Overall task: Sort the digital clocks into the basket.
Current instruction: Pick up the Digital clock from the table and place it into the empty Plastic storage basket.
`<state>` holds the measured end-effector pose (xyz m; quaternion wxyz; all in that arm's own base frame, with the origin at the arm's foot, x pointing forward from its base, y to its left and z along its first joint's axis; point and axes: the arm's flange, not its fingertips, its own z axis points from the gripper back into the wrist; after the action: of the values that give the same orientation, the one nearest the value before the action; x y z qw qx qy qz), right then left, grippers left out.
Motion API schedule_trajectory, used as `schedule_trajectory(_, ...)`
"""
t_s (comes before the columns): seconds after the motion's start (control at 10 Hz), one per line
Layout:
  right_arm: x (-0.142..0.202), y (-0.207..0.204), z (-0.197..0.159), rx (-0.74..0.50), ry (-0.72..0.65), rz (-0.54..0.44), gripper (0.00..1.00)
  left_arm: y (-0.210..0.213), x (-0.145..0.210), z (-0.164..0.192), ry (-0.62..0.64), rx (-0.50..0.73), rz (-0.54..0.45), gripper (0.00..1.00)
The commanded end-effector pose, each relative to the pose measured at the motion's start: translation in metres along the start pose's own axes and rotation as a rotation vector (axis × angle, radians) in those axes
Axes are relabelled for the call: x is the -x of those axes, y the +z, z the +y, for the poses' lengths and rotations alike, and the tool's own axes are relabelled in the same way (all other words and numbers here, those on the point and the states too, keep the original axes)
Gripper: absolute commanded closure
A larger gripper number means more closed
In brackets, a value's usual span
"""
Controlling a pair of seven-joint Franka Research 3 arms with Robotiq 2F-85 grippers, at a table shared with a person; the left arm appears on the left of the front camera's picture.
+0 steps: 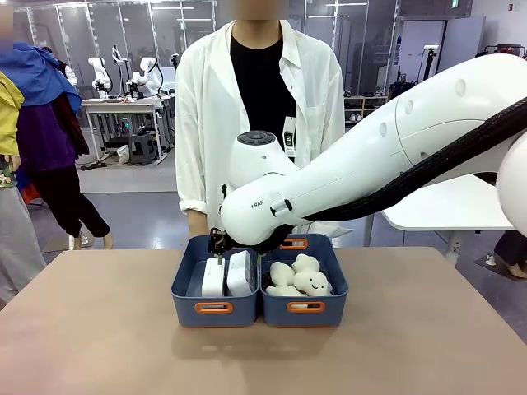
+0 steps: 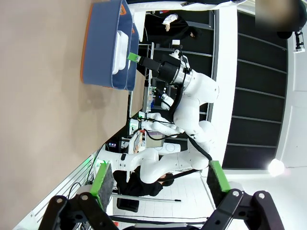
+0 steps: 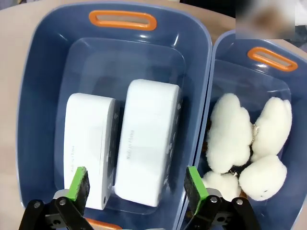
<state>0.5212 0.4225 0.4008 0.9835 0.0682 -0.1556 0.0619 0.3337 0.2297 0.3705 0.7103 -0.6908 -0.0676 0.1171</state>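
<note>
Right gripper (image 3: 136,184): jaws spread wide, nothing between the green pads (image 3: 79,183). It hangs just above the basket (image 3: 43,86), straddling the nearer end of the right-hand clock.

Left gripper (image 2: 160,179): jaws spread, empty, pointing out over the tabletop (image 2: 43,124) well away from the bins.

Step in hand, as I judge it: release of the second clock. Both clocks (image 3: 117,143) lie inside the basket, side by side with a narrow gap between their long sides, backs up with small print showing; display faces not visible from here. Sorting looks complete.

Next move, by my reading: lift the right gripper straight up, clear of the bin walls, so the open fingers do not catch the clock beneath, then draw the arm back toward its own side. No further pick seems needed.

Containers:
- Basket: left one of two joined blue-grey bins with orange handle slots; holds the two clocks only.
- Neighbouring bin (image 3: 292,158): white cloud-shaped plush toys (image 3: 249,139), piled together.

A person (image 1: 259,115) stands behind the bins at the far edge.
</note>
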Motion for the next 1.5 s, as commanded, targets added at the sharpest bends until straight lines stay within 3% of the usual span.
schedule_trajectory(0.0, 0.008, 0.009, 0.001, 0.017, -0.042, -0.020, 0.00, 0.003, 0.006, -0.003, -0.004, 0.002, 0.010, 0.00)
schedule_trajectory(1.4, -0.002, 0.008, 0.000, -0.003, -0.005, -0.010, 0.00, 0.003, 0.006, -0.003, -0.004, 0.002, 0.010, 0.00)
